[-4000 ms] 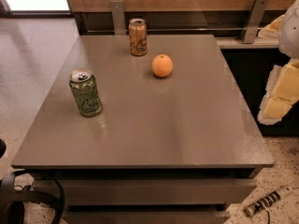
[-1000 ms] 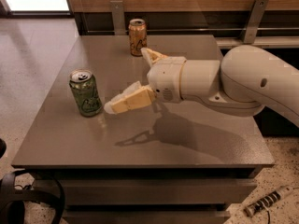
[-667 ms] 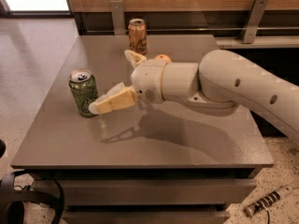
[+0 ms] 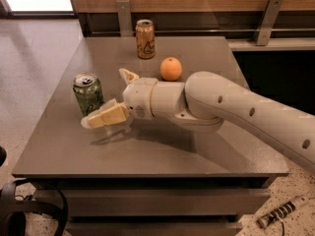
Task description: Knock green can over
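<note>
The green can (image 4: 87, 94) stands upright on the left part of the grey table (image 4: 147, 151). My gripper (image 4: 105, 98) reaches in from the right on a white arm (image 4: 221, 107) and is open, just to the right of the can. Its lower finger (image 4: 106, 116) lies low by the can's front right base, touching it or nearly so. Its upper finger (image 4: 129, 75) points up behind the wrist, apart from the can.
An orange-tan can (image 4: 145, 39) stands upright at the table's back. An orange (image 4: 171, 69) lies just behind my arm. A wall with metal brackets (image 4: 268, 21) runs behind the table. The table's left edge is close to the green can.
My arm has come in from the right across the table, and the gripper is open at the green can's right side. The can still stands upright in the same spot.
</note>
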